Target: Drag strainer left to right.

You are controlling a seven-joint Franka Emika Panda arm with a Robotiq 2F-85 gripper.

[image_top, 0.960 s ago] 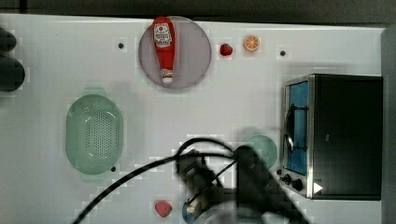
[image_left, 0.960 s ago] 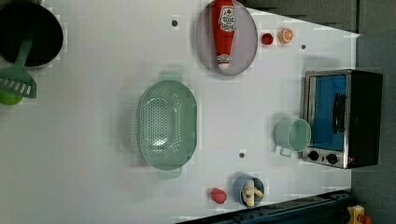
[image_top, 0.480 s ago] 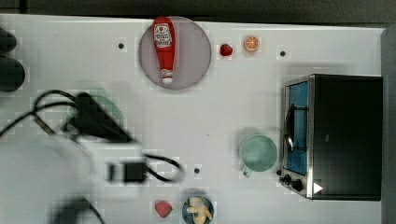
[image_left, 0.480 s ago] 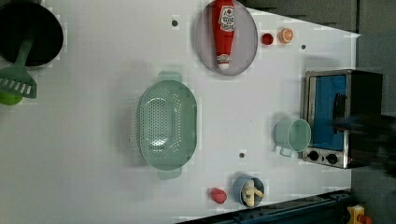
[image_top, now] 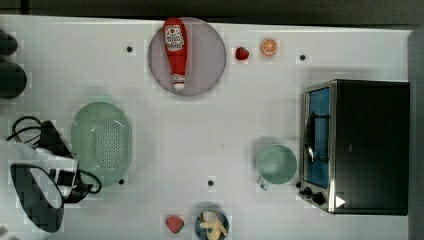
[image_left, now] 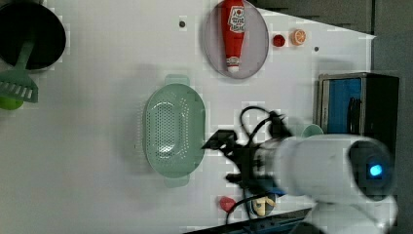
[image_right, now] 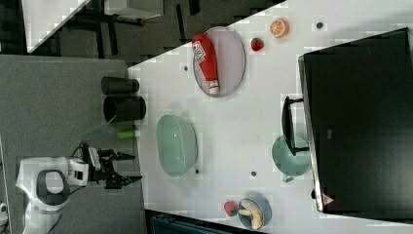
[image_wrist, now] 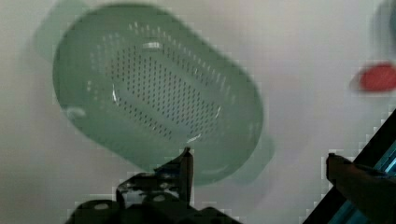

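The strainer [image_top: 101, 144] is a pale mint-green oval colander with a perforated bottom, resting on the white table at the top view's left. It also shows as the strainer [image_left: 174, 129], the strainer [image_right: 176, 145] and the strainer [image_wrist: 154, 88]. My gripper [image_right: 127, 168] hovers open and holds nothing, high above the table at the right view's left. In the top view the gripper [image_top: 71, 176] hangs beside the strainer's lower left rim. In the left view the gripper [image_left: 221, 158] is just right of the strainer. The wrist view has the gripper [image_wrist: 261, 163] above the strainer's rim, fingers wide apart.
A grey plate [image_top: 207, 55] carries a red ketchup bottle [image_top: 175, 50]. A green mug [image_top: 276, 164] stands by a toaster oven [image_top: 357, 145]. A bowl with banana [image_top: 211, 224], a strawberry [image_top: 174, 223], an orange slice [image_top: 269, 46] and black cups [image_right: 122, 100] lie around.
The arm has swung from the top view's lower right across to its lower left, beside the strainer. The strainer has not moved. The fingers stay open.
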